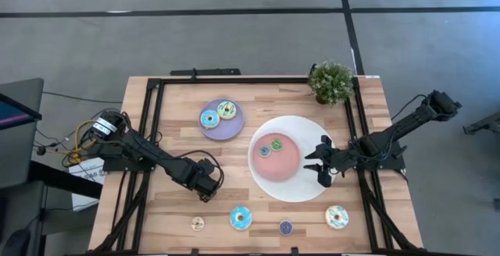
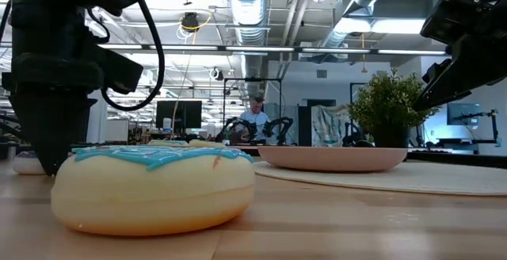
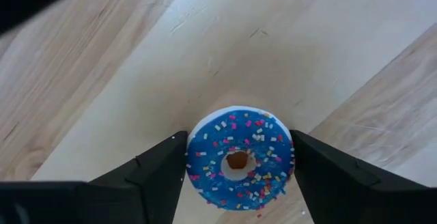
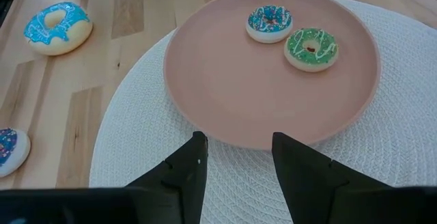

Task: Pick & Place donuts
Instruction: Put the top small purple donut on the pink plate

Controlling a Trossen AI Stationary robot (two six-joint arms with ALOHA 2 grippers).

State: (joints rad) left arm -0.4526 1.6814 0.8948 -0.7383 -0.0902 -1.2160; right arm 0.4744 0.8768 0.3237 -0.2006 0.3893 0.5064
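A small blue-iced donut with sprinkles (image 3: 239, 157) lies flat on the wooden table. My left gripper (image 1: 205, 184) points straight down over it and is still open around it; the gripper hides it in the high view. The pink plate (image 1: 291, 168) holds two mini donuts, one blue (image 4: 270, 22) and one green (image 4: 311, 48). My right gripper (image 4: 239, 159) hangs open above the white mat (image 1: 308, 190), at the pink plate's right rim, with nothing between its fingers. Two sprinkled donuts (image 1: 219, 114) lie on the lilac plate (image 1: 221, 129). My left gripper has the blue mini donut between its two fingers (image 3: 164, 166), which stand by its outer rim (image 3: 191, 159) on opposite sides. The fingers come from above, pointing down. The donut lies flat on the table, icing up.
Along the near edge lie a tan mini donut (image 1: 198, 223), a large blue-iced donut (image 1: 241, 218), a purple mini donut (image 1: 286, 226) and a large cream donut (image 1: 337, 216). A potted plant (image 1: 330, 82) stands at the far right. A person sits in the room beyond.
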